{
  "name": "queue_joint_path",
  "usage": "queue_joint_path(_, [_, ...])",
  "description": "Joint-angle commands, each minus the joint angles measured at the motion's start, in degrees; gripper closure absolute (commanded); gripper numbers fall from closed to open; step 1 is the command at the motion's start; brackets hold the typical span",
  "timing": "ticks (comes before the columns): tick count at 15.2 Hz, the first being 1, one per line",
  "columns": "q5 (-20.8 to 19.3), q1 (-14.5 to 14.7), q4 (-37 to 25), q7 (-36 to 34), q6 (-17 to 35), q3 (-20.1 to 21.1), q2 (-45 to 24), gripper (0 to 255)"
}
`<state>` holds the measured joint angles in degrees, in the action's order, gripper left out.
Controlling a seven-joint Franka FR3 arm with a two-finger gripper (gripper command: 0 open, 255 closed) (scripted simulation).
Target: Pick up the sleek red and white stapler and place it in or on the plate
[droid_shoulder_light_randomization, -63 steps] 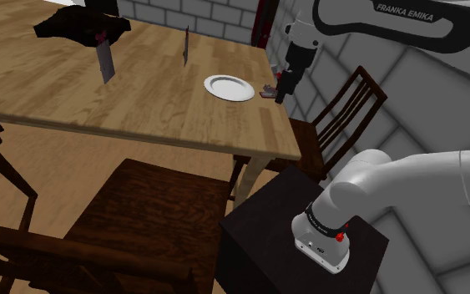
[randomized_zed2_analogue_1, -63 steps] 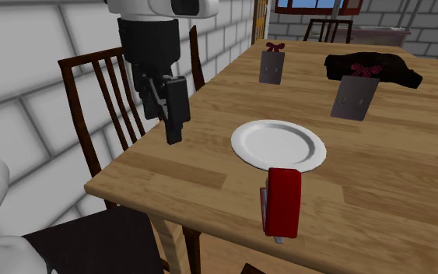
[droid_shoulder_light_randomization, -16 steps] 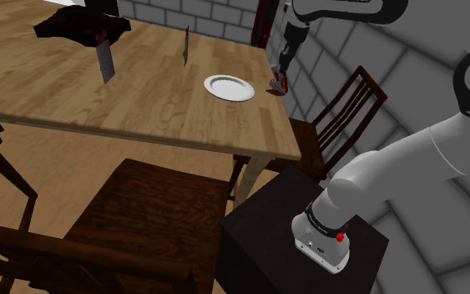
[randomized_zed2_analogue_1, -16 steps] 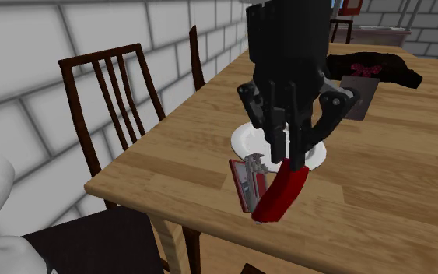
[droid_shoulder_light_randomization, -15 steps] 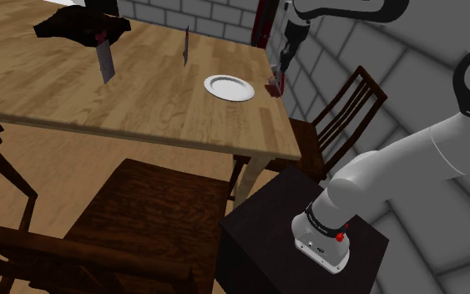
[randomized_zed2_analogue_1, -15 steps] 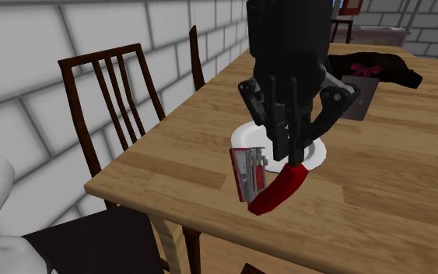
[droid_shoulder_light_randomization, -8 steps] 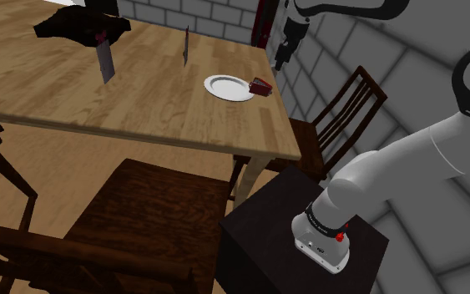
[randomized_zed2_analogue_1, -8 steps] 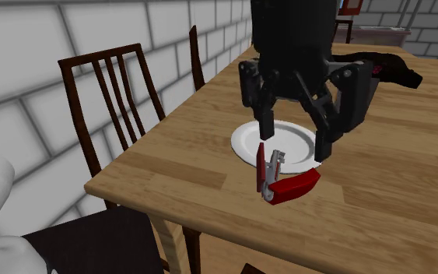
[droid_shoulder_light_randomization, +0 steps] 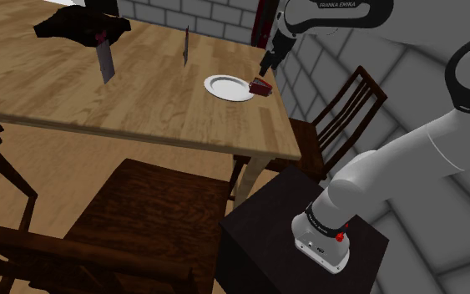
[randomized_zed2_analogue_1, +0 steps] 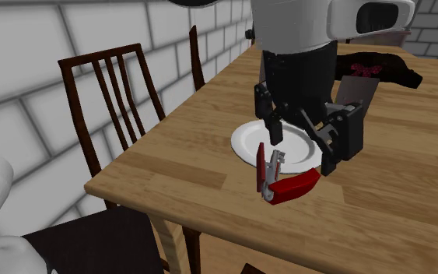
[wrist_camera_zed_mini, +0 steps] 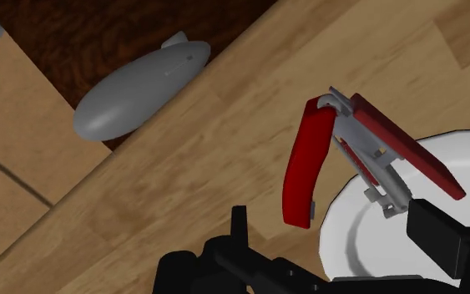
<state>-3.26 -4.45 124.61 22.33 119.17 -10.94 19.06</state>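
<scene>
The red and white stapler (randomized_zed2_analogue_1: 291, 187) lies splayed open, leaning on the near rim of the white plate (randomized_zed2_analogue_1: 248, 140), with its red arm toward the table edge. My black gripper (randomized_zed2_analogue_1: 303, 153) hangs just above it, open, and neither finger touches it. In the shoulder view the stapler (droid_shoulder_light_randomization: 261, 87) sits at the plate's (droid_shoulder_light_randomization: 224, 87) right rim, under the gripper (droid_shoulder_light_randomization: 267, 67). From the wrist view, the stapler (wrist_camera_zed_mini: 301, 167) spreads across the plate's (wrist_camera_zed_mini: 350, 242) rim just ahead of the gripper (wrist_camera_zed_mini: 337, 227).
Two grey upright objects (droid_shoulder_light_randomization: 105, 60) (droid_shoulder_light_randomization: 186, 46) stand farther along the wooden table (droid_shoulder_light_randomization: 141, 100), and a black cloth (droid_shoulder_light_randomization: 78, 25) lies at its far end. A dark chair (randomized_zed2_analogue_1: 124, 86) stands by the brick wall beside the plate. The table corner (randomized_zed2_analogue_1: 104, 187) is close to the stapler.
A second ago the gripper held the stapler above the table beside the plate. The fingers have since opened, the stapler has dropped onto the plate's rim, and the hand has come down toward it.
</scene>
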Motion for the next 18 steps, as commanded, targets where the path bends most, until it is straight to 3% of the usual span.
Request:
queue_joint_path(1, [0.15,0.02,0.77,0.08,1.48,-0.14,-0.63,0])
queue_joint_path(10, [0.21,0.04,1.49,0.14,2.69,-0.23,-1.13,0])
queue_joint_path(11, [0.21,0.04,1.49,0.14,2.69,-0.23,-1.13,255])
queue_joint_path(18, [0.21,0.04,1.49,0.14,2.69,-0.23,-1.13,255])
